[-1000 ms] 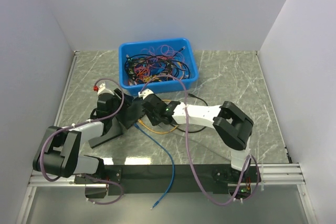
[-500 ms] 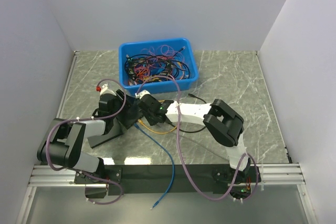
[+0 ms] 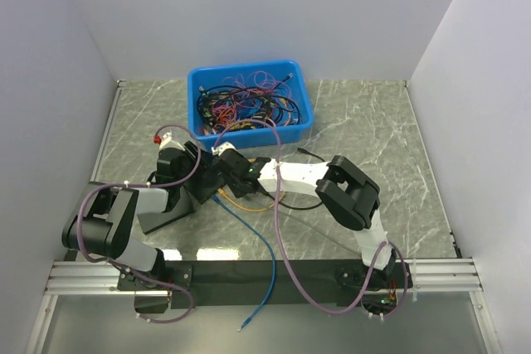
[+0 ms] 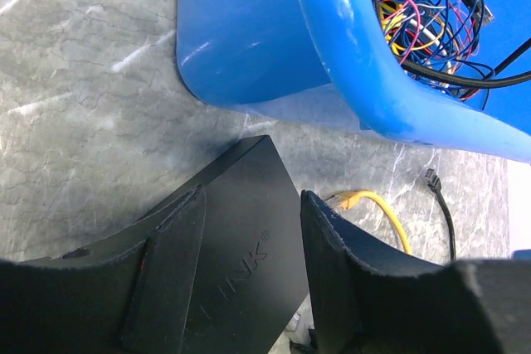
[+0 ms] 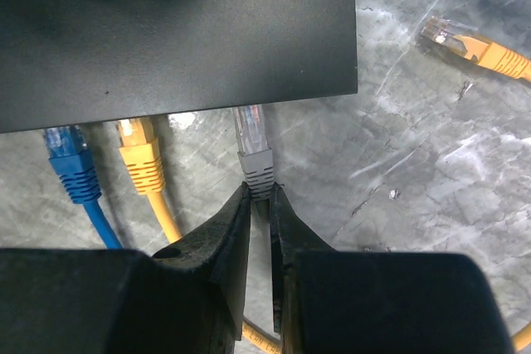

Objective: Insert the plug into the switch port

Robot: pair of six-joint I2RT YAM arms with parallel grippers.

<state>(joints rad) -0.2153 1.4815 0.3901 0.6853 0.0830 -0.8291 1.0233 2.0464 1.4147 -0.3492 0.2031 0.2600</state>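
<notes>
The black switch [image 4: 241,238] lies tilted between the fingers of my left gripper [image 4: 253,196], which are still closing. In the top view the switch [image 3: 170,205] sits left of centre, with the left gripper [image 3: 192,178] at its far end. My right gripper [image 5: 260,192] is shut on the boot of a grey plug [image 5: 253,143]. The plug's clear tip reaches under the switch's port edge [image 5: 249,101]; how deep it sits is hidden. A blue plug [image 5: 70,159] and a yellow plug [image 5: 139,155] stand in ports to its left. The right gripper [image 3: 228,176] is close beside the switch.
A blue bin [image 3: 249,105] full of tangled cables stands just behind the grippers. A loose yellow plug [image 5: 473,46] lies on the marble to the right of the switch. A blue cable [image 3: 249,230] trails toward the near table edge, and a black cable end [image 4: 431,178] lies by the bin.
My right arm has swung left and brought the grey plug up to the switch's port edge. The left arm's elbow has shifted and its fingers have narrowed slightly over the switch.
</notes>
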